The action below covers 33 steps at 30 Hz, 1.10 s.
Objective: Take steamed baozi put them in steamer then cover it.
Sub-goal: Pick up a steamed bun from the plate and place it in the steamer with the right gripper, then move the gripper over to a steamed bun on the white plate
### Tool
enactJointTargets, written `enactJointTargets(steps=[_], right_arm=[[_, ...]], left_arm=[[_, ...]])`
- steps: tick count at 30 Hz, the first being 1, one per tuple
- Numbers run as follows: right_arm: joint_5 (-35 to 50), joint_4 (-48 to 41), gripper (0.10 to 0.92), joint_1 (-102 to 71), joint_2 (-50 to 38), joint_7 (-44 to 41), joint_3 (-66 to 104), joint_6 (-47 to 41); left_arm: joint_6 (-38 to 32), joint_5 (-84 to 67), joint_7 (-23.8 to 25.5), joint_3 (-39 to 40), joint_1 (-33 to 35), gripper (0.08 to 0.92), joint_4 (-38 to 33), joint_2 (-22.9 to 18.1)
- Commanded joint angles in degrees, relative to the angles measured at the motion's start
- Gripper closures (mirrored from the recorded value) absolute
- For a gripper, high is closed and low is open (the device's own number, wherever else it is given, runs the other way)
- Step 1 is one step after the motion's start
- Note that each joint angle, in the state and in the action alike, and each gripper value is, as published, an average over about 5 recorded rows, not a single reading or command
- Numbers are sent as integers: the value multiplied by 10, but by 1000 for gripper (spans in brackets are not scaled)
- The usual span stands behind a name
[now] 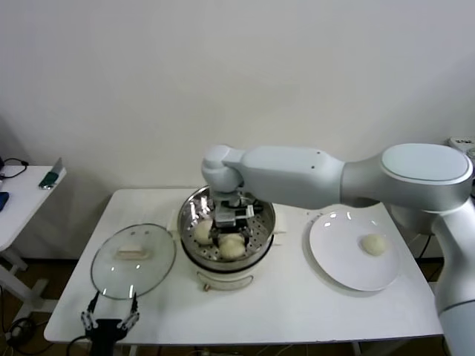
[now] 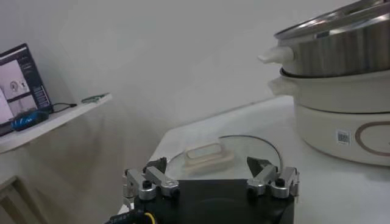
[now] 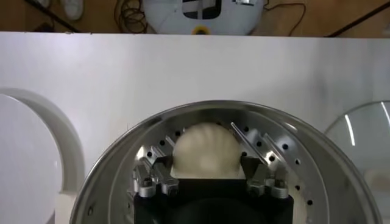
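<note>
The steamer [image 1: 226, 256] stands mid-table, and two baozi [image 1: 203, 231] [image 1: 232, 246] lie on its perforated tray. My right gripper [image 1: 231, 216] reaches down inside the pot. In the right wrist view its fingers [image 3: 205, 173] stand open around one of these baozi [image 3: 205, 149], which rests low on the tray [image 3: 286, 158]. Another baozi [image 1: 373, 245] sits on the white plate [image 1: 334, 252]. The glass cover [image 1: 133, 259] lies flat to the left of the pot. My left gripper [image 1: 110, 320] waits open, just in front of that cover [image 2: 228, 149].
A side table [image 1: 22, 200] with small items stands off to the left, and my right arm [image 1: 356, 178] spans the space above the plate. The steamer's white base [image 2: 341, 122] rises close beside the cover.
</note>
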Motion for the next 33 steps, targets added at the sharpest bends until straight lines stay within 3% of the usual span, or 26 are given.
enactJointTargets(steps=[1,6,12,16,20,27,33], right_arm=[[-4,-1,272,-8,5,-2,-7,-2],[-9,-5,210,6,1,-7,3,2],[-9,-2,203,49,-31,-6,27,10],[7,-10,202,83,-76,67,32,-10],[62,-6,203,135,-159,151,-7,-104],[265,44,203,183,-313,238,-103,-366],[234,50,203,120,-441,185,-68,-429]], left_arm=[[1,-2,0,-4,-2,177,0,0],[3,-4,1,-7,-4,177,-1,7],[9,-8,1,-9,-12,177,3,8],[10,-5,1,-8,-11,177,1,9],[8,-2,1,-7,-8,177,-4,13],[2,-4,2,-4,6,177,-11,25],[5,-3,2,0,9,177,-18,33]])
